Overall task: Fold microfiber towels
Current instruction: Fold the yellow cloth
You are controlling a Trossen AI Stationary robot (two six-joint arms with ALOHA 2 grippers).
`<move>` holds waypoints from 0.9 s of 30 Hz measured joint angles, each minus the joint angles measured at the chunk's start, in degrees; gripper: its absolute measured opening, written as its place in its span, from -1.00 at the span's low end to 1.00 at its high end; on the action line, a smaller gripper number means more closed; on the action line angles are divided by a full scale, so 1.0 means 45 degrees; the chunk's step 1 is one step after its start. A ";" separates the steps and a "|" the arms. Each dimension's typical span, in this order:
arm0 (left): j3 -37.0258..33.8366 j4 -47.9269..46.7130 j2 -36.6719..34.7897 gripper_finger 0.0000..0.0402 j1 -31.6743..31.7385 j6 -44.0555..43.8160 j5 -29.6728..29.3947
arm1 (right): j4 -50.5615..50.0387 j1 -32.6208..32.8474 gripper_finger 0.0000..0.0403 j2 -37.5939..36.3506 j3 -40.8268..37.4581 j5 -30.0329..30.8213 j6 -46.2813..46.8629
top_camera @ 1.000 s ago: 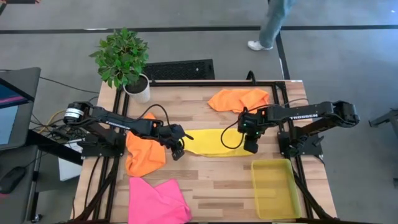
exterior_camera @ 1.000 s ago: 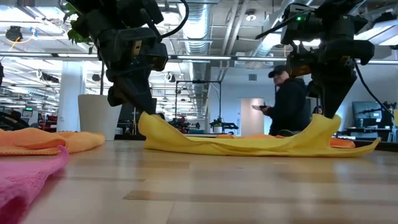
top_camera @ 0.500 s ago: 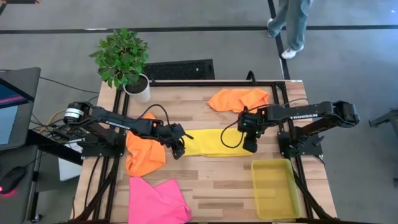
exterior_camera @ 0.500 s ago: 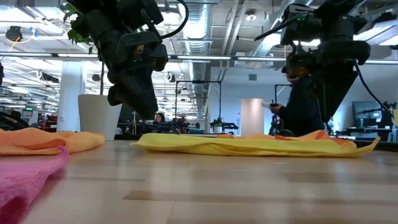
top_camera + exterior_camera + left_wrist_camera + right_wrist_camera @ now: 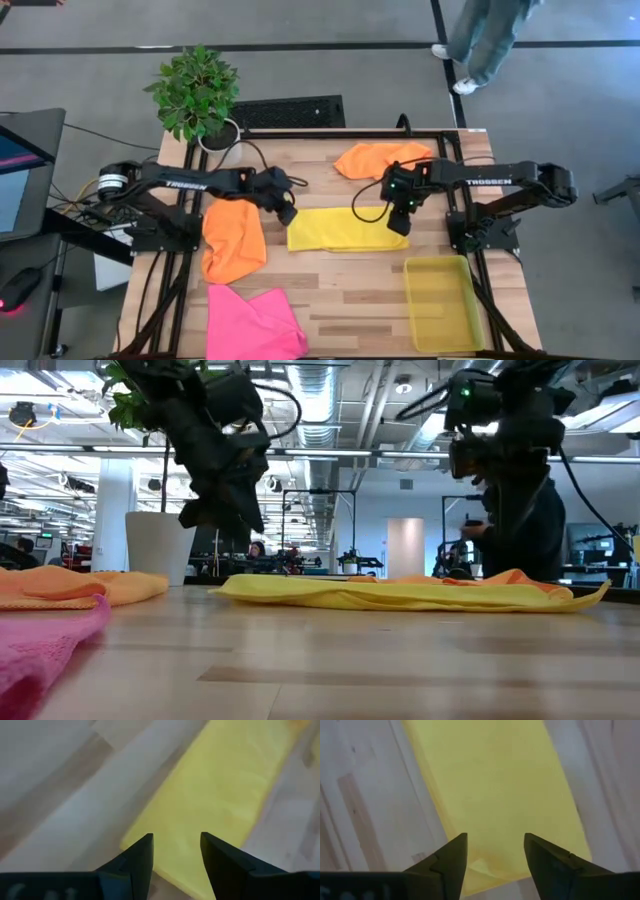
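The yellow towel [image 5: 340, 230] lies flat on the table's middle as a folded strip, also low and flat in the low view [image 5: 400, 593]. My left gripper [image 5: 287, 213] hangs open just above its left end [image 5: 150, 845], touching nothing. My right gripper [image 5: 400, 222] hangs open above its right end [image 5: 492, 870], also touching nothing. One orange towel [image 5: 233, 238] lies crumpled to the left. Another orange towel [image 5: 382, 158] lies at the far edge. A pink towel [image 5: 252, 320] lies at the near left.
A yellow translucent bin [image 5: 443, 303] stands at the near right corner. A potted plant [image 5: 200, 95] stands at the far left corner. A person walks on the floor beyond the far edge [image 5: 480, 40]. Bare wood shows between the pink towel and the bin.
Both grippers have opened and let go of the yellow towel's two ends, which were lifted and have dropped flat onto the table. Both grippers have then risen and drawn a little toward the far edge.
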 joint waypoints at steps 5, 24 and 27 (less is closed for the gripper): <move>0.0000 -0.0341 0.0885 -0.23 0.0427 0.0373 0.0656 | -0.0003 -0.0263 0.06 0.0000 0.0624 -0.0003 -0.0258; -0.0010 0.0276 0.2509 -0.23 0.0488 0.2320 0.0368 | 0.0027 -0.0257 -0.04 0.0000 0.1112 0.0098 -0.0581; -0.0008 0.0342 0.2508 -0.23 0.0472 0.2272 0.0710 | 0.0047 -0.0262 -0.06 0.0000 0.1112 0.0107 -0.0580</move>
